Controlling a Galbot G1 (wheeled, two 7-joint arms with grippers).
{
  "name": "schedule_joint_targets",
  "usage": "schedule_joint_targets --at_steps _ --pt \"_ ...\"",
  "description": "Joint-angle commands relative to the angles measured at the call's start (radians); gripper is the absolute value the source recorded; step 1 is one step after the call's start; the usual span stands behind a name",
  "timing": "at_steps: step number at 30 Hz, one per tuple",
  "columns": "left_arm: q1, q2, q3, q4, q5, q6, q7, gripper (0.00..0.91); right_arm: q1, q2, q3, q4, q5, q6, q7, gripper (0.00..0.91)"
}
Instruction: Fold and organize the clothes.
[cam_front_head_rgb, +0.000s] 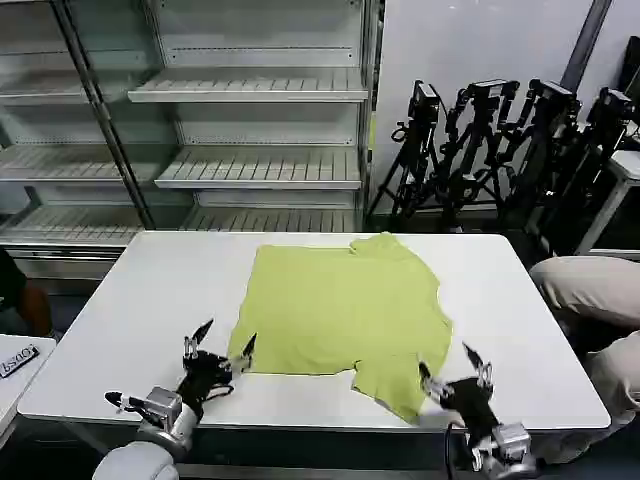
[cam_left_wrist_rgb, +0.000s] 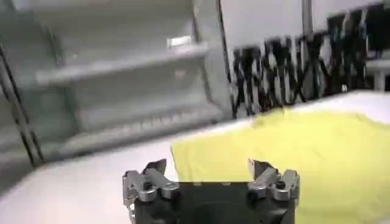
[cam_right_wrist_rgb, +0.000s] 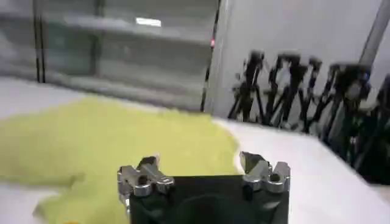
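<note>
Soft, thin matt cloth T-shirt (cam_front_head_rgb: 345, 305) lies ahead of both spread jaws on a smooth, matt white table (cam_front_head_rgb: 150, 290), perhaps laminate; fingertips (cam_left_wrist_rgb: 157, 167) look metallic.

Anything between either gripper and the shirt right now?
Nothing visible. The T-shirt lies spread flat on the white table. The left gripper, open, sits at its near-left corner; the right gripper, open, sits by the near-right sleeve. Only bare tabletop lies between each gripper and the fabric.

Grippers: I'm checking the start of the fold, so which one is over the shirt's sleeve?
The right gripper: it sits open at the near sleeve of the shirt. The left gripper, also open, is at the shirt's near hem corner.
</note>
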Motion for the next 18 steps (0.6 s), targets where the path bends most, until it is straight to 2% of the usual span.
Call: schedule_joint_targets --at_steps 1,8,9,10,18 --pt "-0.008 0.016 0.000 0.072 -0.119 0.144 -0.042 0.907 -0.042 -0.001 -0.048 0.006 0.032 -0.069 0.033 0.907" --pt "-0.030 0.014 -0.008 0.137 -0.133 0.144 -0.057 0.907 -0.027 -0.006 -0.085 0.011 0.037 -0.096 0.042 0.907" --pt "-0.032 0.014 -0.009 0.141 -0.141 0.145 -0.057 0.060 -0.026 -0.006 -0.086 0.011 0.039 -0.096 0.043 0.574" --pt "-0.033 0.015 -0.010 0.143 -0.155 0.144 -0.055 0.010 -0.022 -0.005 -0.089 0.012 0.055 -0.097 0.041 0.000" --pt "-0.028 0.012 0.002 0.148 -0.171 0.144 -0.057 0.010 -0.003 -0.005 -0.084 0.011 0.132 -0.143 0.041 0.000"
